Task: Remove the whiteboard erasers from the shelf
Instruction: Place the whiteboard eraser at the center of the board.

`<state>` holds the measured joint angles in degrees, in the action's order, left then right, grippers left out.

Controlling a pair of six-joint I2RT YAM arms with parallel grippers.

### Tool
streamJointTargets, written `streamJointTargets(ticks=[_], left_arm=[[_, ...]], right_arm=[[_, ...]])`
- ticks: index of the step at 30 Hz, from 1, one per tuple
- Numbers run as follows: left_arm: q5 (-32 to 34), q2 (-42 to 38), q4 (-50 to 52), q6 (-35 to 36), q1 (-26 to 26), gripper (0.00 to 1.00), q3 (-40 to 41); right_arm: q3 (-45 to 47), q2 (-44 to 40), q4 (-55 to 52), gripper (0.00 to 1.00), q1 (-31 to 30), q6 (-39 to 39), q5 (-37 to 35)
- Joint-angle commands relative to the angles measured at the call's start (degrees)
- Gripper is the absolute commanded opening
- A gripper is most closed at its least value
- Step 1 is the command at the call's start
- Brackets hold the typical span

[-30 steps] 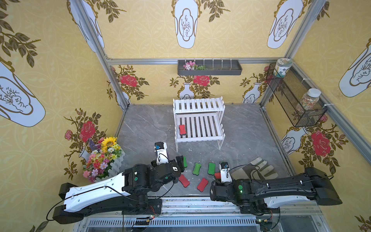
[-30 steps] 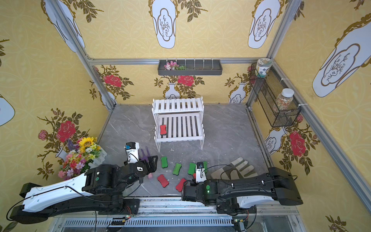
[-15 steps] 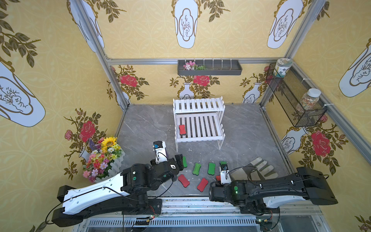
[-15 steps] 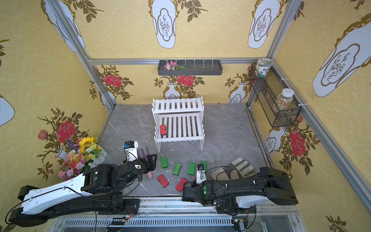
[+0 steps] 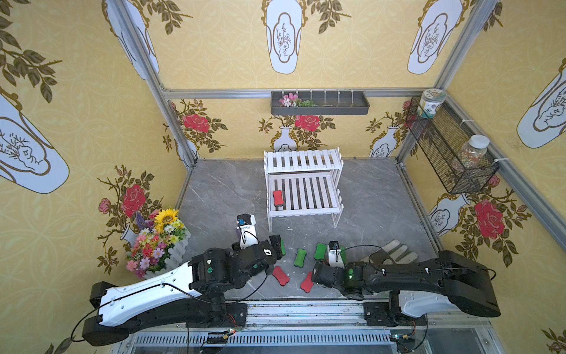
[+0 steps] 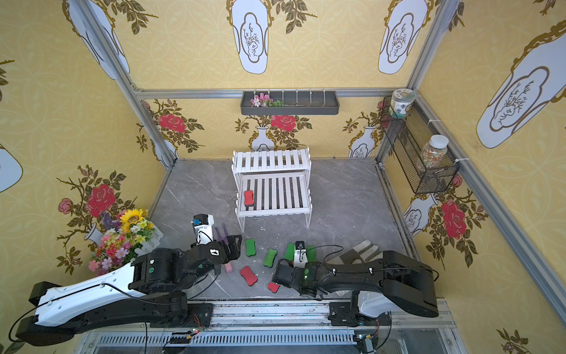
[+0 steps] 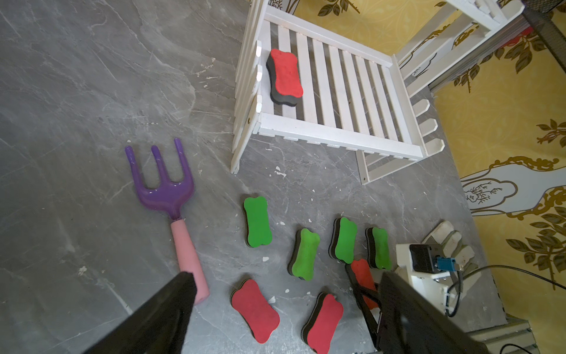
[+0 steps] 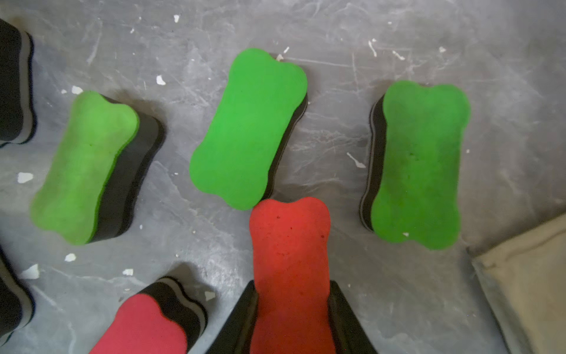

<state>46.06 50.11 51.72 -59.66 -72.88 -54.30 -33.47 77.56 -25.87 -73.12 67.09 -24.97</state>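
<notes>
One red eraser lies at the left end of the white shelf's lower tier. Several green erasers and two red ones lie on the grey floor in front of the shelf. My right gripper is shut on another red eraser, low over the floor, its far end against a green one. My left gripper hangs open over the floor erasers, holding nothing.
A purple garden fork with a pink handle lies left of the erasers. Beige gloves lie to their right. A flower pot stands at the left wall. A dark wall tray and a mesh basket hang above.
The right arm has folded in a little to the left, its fingers staying on the red eraser. The left gripper has barely shifted and stays open.
</notes>
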Motion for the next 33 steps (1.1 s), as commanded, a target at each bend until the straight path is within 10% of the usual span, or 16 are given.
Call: streamJointTargets(ticks=[1, 5, 15, 33], left_arm=[[-0.86, 0.51, -1.33, 1.61, 0.50, 1.00, -0.10], [-3.75, 1.88, -3.89, 4.10, 3.09, 1.00, 0.07], [-16.69, 9.32, -13.22, 15.23, 17.76, 0.98, -4.30], [-13.60, 33.25, -12.56, 26.18, 25.26, 0.74, -19.54]], right_arm=[[1.59, -2.22, -1.53, 0.55, -0.84, 0.03, 2.02], [1.19, -7.46, -3.31, 0.71, -2.01, -0.63, -1.04], [-0.59, -20.08, -7.53, 0.70, -1.72, -1.87, -6.31], [0.80, -24.38, -9.59, 0.66, -1.81, -0.89, -7.15]])
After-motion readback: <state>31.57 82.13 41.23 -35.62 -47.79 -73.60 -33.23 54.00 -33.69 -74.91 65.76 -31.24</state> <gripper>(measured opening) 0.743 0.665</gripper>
